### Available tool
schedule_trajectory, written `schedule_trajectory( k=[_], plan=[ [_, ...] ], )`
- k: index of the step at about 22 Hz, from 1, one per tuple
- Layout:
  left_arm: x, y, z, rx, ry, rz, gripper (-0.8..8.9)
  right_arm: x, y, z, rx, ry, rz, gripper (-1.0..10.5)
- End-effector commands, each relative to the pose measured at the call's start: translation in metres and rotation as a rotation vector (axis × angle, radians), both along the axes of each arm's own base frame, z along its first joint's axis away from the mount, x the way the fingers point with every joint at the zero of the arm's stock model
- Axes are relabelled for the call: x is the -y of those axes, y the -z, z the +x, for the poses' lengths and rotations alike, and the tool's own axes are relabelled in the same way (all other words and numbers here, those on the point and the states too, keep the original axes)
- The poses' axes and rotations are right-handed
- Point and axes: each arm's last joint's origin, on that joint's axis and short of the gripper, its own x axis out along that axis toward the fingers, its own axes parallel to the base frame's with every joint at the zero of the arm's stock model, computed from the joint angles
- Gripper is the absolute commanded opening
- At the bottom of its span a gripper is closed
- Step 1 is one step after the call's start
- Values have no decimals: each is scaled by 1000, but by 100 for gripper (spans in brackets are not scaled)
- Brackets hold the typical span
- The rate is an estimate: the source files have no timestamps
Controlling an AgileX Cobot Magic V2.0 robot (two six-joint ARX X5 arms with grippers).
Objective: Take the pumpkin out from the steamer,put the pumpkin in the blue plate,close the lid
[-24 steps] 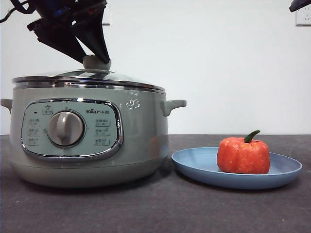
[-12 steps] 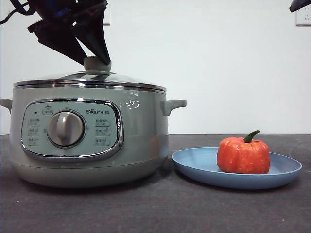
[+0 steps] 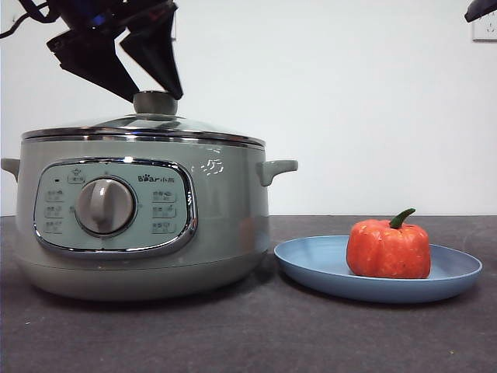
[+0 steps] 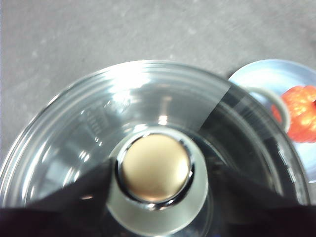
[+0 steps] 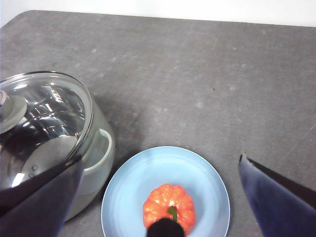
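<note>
The glass lid (image 3: 144,127) lies level on the sage-green steamer (image 3: 140,225). My left gripper (image 3: 156,98) hangs just over the lid's pale green knob (image 3: 154,102), jaws open, one on each side and clear of it. In the left wrist view the knob (image 4: 155,168) sits between the two spread jaws. The orange-red pumpkin (image 3: 388,249) stands upright on the blue plate (image 3: 311,260), right of the steamer. My right gripper (image 5: 160,158) is open and empty high above the plate (image 5: 133,187) and pumpkin (image 5: 169,205). It shows only as a black tip (image 3: 481,9) in the front view.
The steamer's side handle (image 3: 278,168) reaches toward the plate. The plate's near rim almost touches the steamer's base. The dark grey tabletop (image 3: 256,334) runs in front of both. A white wall stands behind.
The lid has settled level onto the steamer. My left gripper's jaws have opened off the knob and let it go.
</note>
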Motion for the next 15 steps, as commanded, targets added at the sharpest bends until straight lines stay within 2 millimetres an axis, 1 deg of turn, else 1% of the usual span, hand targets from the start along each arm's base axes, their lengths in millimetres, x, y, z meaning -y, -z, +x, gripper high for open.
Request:
schedule_trajectory(
  k=[1,6,13,14,15],
  plan=[
    [1,1,-1,2,11,1,382,0,2,0,-6,3,3,597],
    [-5,-7,-10,5,11,0,377,0,3,-1,-19,-1,-2,597],
    [-20,-24,-38,-14,8,3,372,1,6,-2,-55,-2,-21,589],
    [-22,-26,-42,-14,8,3,365,1,7,-3,-59,-2,-24,566],
    [-25,-29,-47,-13,8,2,319,1,7,-3,-61,-2,-25,506]
  ],
)
